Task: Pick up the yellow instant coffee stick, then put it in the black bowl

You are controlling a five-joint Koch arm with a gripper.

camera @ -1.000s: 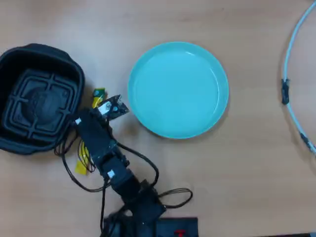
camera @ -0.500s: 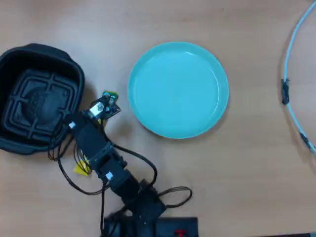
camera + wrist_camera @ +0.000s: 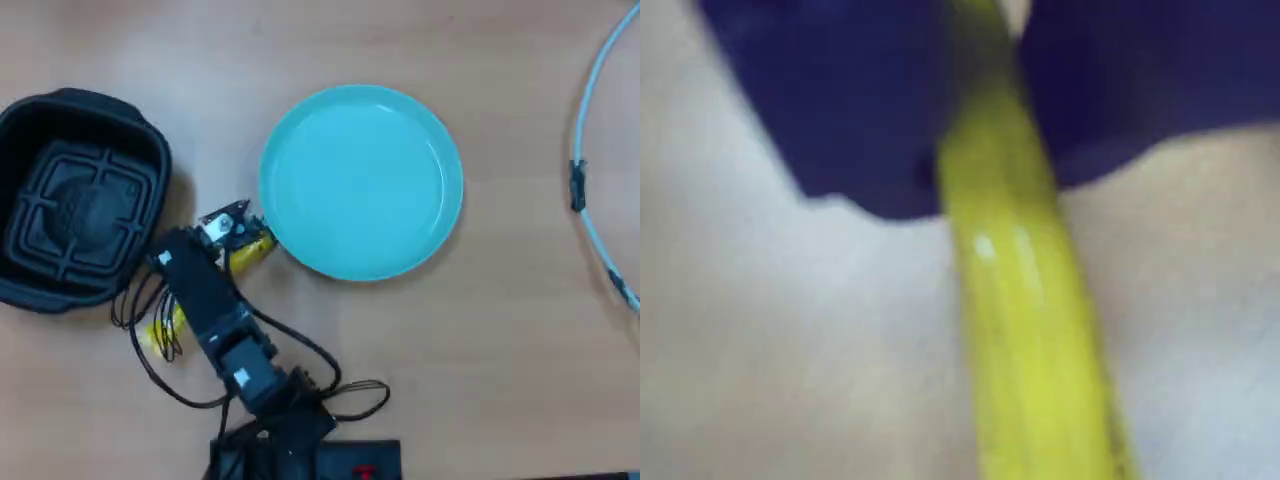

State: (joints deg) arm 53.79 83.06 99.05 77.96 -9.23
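On my desk (image 3: 520,350) I counted one yellow instant coffee stick (image 3: 250,254), one black bowl (image 3: 80,200) and one teal plate (image 3: 360,180). The arm reached up-left from the bottom edge in the overhead view, between bowl and plate. Its fingers (image 3: 235,235) were closed on the stick, whose long axis ran diagonally from lower left to upper right.

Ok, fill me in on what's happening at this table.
A small robot arm is working on the yellow coffee stick. In the wrist view the gripper has its two dark jaws on either side of the stick, which runs between them. From overhead, the stick lies on the wooden table between the black bowl, which holds nothing, and the teal plate.
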